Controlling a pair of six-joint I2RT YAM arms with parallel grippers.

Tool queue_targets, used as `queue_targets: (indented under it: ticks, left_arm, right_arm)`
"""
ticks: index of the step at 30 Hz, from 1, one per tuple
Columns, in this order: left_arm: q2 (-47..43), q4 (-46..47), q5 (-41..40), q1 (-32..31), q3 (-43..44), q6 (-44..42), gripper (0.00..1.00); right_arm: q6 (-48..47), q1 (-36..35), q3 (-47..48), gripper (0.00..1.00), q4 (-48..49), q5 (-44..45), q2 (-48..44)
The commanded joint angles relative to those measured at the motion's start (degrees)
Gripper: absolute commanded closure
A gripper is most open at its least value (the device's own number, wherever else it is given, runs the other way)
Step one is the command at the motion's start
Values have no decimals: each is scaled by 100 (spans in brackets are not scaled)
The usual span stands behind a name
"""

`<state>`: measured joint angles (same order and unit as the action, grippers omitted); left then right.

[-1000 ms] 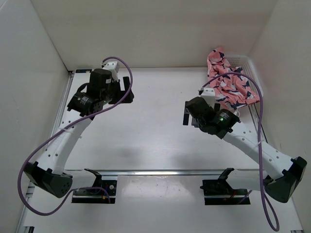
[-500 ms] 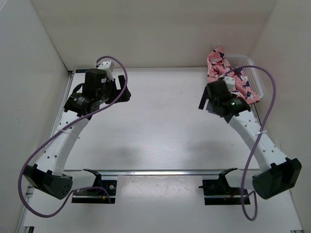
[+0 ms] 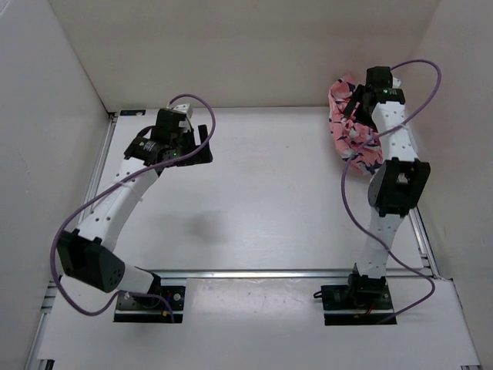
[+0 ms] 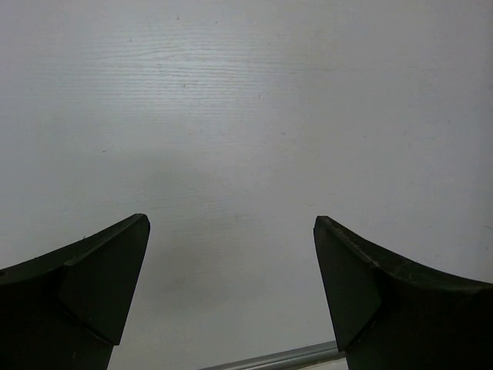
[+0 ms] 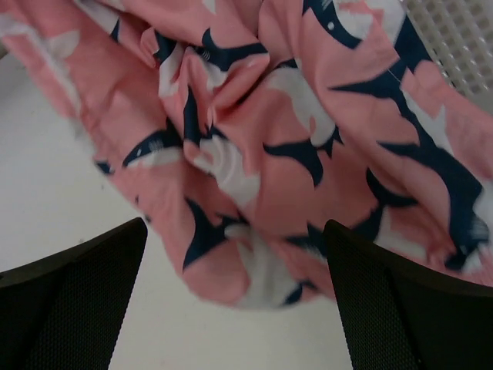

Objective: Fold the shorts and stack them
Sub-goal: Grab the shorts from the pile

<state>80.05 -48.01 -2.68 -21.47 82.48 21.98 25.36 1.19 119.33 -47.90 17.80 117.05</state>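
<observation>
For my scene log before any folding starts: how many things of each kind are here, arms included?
Pink shark-print shorts: 1 heap; the number of pairs in it cannot be told
White mesh basket: 1
Robot arms: 2, left and right
Total: 4

Can barely see the basket (image 5: 462,31), covered by the shorts (image 3: 347,131) and right arm (image 3: 397,181) at the worktop's (image 3: 262,193) far right corner. Cannot trace the shorts' outline, cropped at the wrist-view edges.
</observation>
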Motion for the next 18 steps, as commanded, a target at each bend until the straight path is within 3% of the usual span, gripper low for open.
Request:
queue_targets:
  ticks: [1, 3, 6, 7, 9, 10, 12, 14, 18]
  left_arm:
    - [220, -51, -189, 38, 243, -36, 1]
    - [379, -51, -189, 38, 322, -36, 1]
    - [564, -103, -189, 38, 427, -97, 1]
    - [634, -103, -241, 38, 479, -97, 1]
    - [687, -103, -242, 38, 549, -97, 1]
    - [687, -103, -242, 38, 628, -97, 1]
    - [740, -103, -242, 38, 690, -97, 1]
    - [740, -103, -189, 38, 691, 8, 1]
    - [985, -103, -83, 38, 796, 8, 1]
  right_arm:
    - [-243, 153, 986, 0, -598, -145, 852]
    - [-59, 215, 1162, 0, -598, -32, 1310]
    - [91, 416, 1216, 27, -345, -320, 1539]
    - [91, 417, 1163, 53, -265, -391, 1453]
    - [91, 417, 1006, 88, -106, -392, 1259]
    - [91, 417, 918, 100, 86, -392, 989]
    - [144, 417, 795, 100, 88, -392, 697]
    - [75, 277, 662, 100, 430, -1093, 127]
    - [-57, -380, 583, 100, 668, -1578, -1067]
